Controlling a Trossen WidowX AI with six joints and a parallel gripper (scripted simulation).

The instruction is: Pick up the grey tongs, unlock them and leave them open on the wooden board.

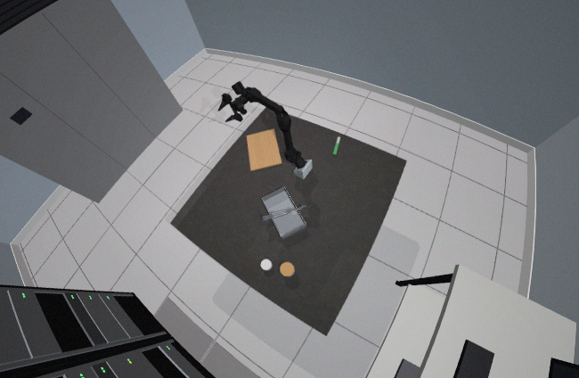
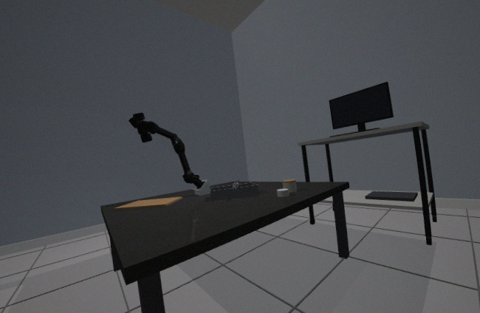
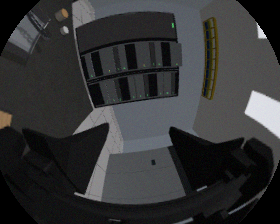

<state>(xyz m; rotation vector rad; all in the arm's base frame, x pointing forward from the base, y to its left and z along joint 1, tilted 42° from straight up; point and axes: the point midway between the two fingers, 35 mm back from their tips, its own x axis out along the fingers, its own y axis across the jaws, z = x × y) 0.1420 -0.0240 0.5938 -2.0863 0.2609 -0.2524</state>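
Note:
The grey tongs lie across the grey roasting tin, their ends sticking out past its two long walls. They look closed; the lock is too small to make out. The tin also shows in the wrist view at the top left. The wooden board lies flat with nothing on it. My gripper is open and empty, high up and beyond the table edge on the board's side, well away from the tongs. In the exterior view its fingers are too dark to tell apart.
A white round pot and a jar with an orange-brown lid stand beyond the tin. A green and white stick lies on the other side of the arm's base from the board.

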